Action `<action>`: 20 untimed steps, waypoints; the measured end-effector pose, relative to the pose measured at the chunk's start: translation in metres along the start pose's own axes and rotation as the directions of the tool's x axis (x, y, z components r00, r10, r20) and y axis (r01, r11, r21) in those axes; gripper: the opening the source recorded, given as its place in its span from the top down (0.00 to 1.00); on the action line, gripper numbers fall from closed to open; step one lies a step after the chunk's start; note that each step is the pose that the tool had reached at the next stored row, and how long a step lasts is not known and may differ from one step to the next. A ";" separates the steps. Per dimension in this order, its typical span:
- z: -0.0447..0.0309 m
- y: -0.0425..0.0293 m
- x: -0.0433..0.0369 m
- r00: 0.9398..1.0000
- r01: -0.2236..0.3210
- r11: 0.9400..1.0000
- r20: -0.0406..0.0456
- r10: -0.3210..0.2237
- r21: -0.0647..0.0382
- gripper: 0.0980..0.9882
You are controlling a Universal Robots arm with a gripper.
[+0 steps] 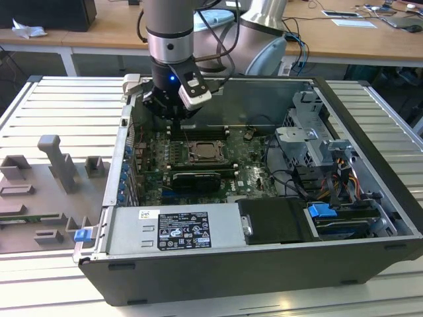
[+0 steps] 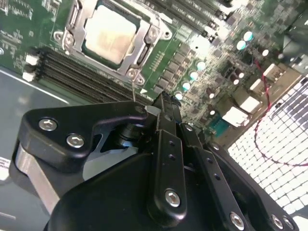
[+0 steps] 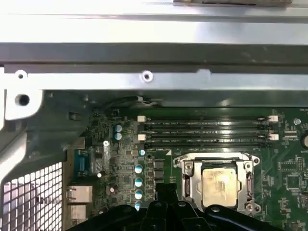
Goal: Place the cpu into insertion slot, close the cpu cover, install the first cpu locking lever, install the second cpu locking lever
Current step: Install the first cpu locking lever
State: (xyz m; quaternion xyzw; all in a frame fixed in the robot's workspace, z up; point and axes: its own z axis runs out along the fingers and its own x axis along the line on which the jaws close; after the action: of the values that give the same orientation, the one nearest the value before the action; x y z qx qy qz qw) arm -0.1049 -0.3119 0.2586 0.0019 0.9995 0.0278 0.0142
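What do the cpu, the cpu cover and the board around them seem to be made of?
The cpu: pale silvery-beige metal top, dull, with soft glare. The cpu cover: thin silvery sheet metal, probably steel, with brighter edges. The circuit board: green coated laminate, likely fibreglass, judging by its colour.

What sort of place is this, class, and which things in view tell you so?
Probably a robotics lab or workshop: a robot arm reaches into an open computer case on a slatted metal table, with wooden desks carrying cables and papers behind.
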 end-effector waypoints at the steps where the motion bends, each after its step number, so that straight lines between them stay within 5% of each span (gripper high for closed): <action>1: 0.0007 0.0029 0.0003 1.000 0.001 1.000 0.000 -0.001 0.000 0.99; 10: 0.0041 0.0174 -0.0016 1.000 0.009 1.000 -0.001 -0.009 0.000 0.99; 12: 0.0050 0.0197 -0.0116 1.000 0.010 1.000 -0.001 -0.010 0.000 0.99; 14: 0.0067 0.0205 -0.0334 1.000 0.010 1.000 -0.001 -0.010 0.000 0.99; 20: 0.0103 0.0205 -0.0575 1.000 0.010 1.000 0.000 -0.010 -0.001 0.99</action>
State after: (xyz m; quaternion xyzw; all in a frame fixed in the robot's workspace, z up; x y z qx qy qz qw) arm -0.0471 -0.2911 0.2511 -0.0033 0.9995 0.0282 0.0141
